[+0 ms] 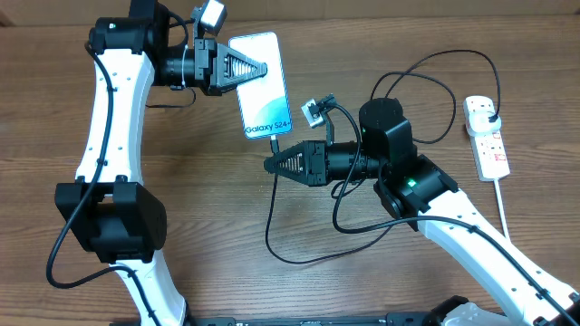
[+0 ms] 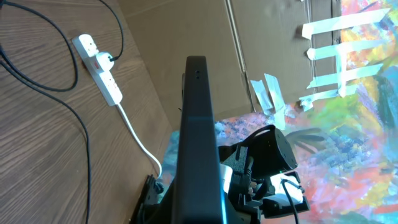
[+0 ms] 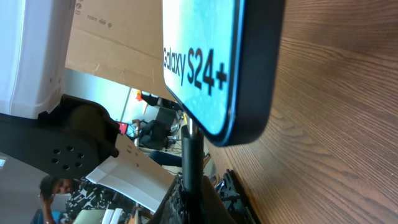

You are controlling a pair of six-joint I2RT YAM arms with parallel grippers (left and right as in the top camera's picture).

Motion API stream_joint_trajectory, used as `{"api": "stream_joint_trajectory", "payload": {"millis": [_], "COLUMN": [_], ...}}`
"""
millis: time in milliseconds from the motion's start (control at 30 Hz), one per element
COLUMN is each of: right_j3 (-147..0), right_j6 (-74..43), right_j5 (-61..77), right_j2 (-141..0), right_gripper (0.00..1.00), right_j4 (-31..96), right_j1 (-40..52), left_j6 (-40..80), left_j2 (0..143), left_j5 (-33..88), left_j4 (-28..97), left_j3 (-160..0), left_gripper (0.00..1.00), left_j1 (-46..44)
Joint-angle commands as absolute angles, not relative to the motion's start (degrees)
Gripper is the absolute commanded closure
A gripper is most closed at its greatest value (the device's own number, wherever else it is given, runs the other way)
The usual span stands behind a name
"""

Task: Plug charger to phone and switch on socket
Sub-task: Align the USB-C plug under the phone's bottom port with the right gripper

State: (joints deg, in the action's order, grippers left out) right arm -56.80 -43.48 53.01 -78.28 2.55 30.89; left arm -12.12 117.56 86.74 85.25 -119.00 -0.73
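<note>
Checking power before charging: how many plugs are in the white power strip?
1. A white plug sits in the power strip at the right of the overhead view, toward the end away from its white cord. The strip shows fully, so none seems hidden.

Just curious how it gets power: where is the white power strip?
Overhead view: the power strip lies at the table's far right, past the right arm, a white plug in it.

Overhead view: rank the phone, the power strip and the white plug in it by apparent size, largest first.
1. phone, though it is gripped and possibly raised toward the camera, so its lead is unsure
2. power strip
3. white plug, clearly smallest
</note>
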Motion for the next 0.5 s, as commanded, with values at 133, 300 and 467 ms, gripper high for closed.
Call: {"api": "stream_joint_trajectory", "payload": {"millis": [133,300,467], "right_j3": [-56.6,-56.6,-56.6], "right_j6": [-43.4,-43.3,-43.3], "right_j5": [52.5,52.3,52.4], "right_j2": [-77.8,-77.8,-77.8], "right_gripper": [0.96,0.96,0.96], "right_j4": [2.0,1.8,1.8], "right_j1": [31.2,31.2,31.2], "left_j6": [-11.5,-11.5,-11.5], "left_j2": [116.6,116.6,116.6], "left_j5": [88.4,88.6,88.6], "left_j4": [85.2,85.0,85.0], "left_j3": [-120.7,-120.7,-120.7], "left_gripper": [0.96,0.96,0.96], "left_j1": [-1.7,-2.7,-2.9]}}
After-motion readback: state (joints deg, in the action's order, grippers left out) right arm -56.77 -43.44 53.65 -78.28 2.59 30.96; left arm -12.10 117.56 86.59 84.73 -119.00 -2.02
